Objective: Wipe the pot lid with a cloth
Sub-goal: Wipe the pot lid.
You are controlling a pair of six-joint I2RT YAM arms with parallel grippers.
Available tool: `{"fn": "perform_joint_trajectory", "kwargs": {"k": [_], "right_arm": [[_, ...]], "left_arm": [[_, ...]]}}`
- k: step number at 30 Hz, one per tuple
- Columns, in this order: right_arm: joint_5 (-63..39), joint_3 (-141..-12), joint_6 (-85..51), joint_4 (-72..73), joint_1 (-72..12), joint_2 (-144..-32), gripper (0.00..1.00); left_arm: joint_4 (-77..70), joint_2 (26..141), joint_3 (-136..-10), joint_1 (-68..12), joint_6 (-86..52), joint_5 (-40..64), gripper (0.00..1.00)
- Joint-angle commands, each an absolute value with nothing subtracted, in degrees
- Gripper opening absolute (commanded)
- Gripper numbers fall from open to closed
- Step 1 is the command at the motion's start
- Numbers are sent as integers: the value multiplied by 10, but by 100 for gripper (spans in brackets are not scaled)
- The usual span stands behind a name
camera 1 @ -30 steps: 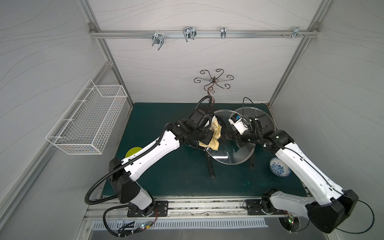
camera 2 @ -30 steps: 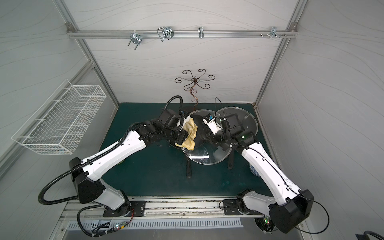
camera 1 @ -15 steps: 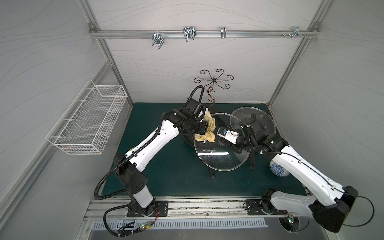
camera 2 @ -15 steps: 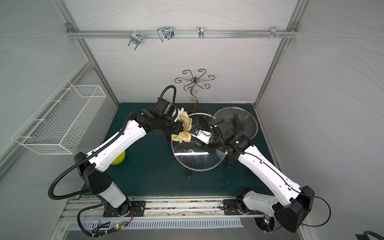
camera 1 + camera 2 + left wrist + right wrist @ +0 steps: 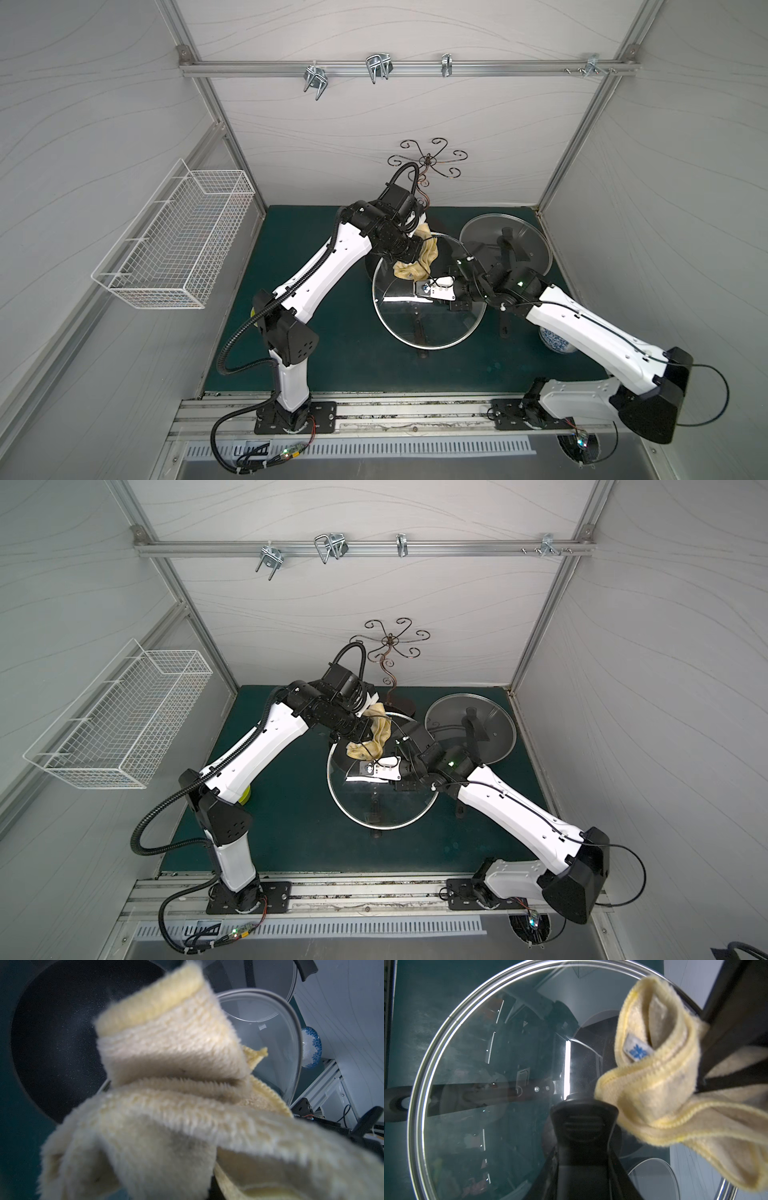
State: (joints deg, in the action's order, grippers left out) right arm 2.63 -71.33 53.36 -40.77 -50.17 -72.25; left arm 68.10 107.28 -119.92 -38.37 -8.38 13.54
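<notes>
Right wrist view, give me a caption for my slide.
The left gripper clamps a folded pale yellow cloth at the rim of the glass pot lid, held by its black handle.

A dark green mat (image 5: 340, 357) covers the tabletop. On it sit a black speckled pan (image 5: 58, 1043) near the middle, a lime-green bowl (image 5: 246, 796) at the left, half hidden by an arm, and a blue-and-white bowl (image 5: 555, 343) at the right. A glass lid (image 5: 482, 232) lies in the back right corner, and a scrolled wire stand (image 5: 390, 639) rises at the back edge
</notes>
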Motion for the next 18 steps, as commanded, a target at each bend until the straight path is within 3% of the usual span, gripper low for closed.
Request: {"fn": "perform_joint_trajectory", "kwargs": {"k": [1,12,18], "right_arm": [[12,-770,569,-307,-523,-715,0],[7,-794,571,-299,-548,-741,0],[23,-784,564,-291,-545,-737,0]], "left_arm": [[719,1099,-1243,-397,-59,163,0],[739,1146,-1287,-426,-46,209,0],[730,1139,-1285,-420,-52,181,0]]}}
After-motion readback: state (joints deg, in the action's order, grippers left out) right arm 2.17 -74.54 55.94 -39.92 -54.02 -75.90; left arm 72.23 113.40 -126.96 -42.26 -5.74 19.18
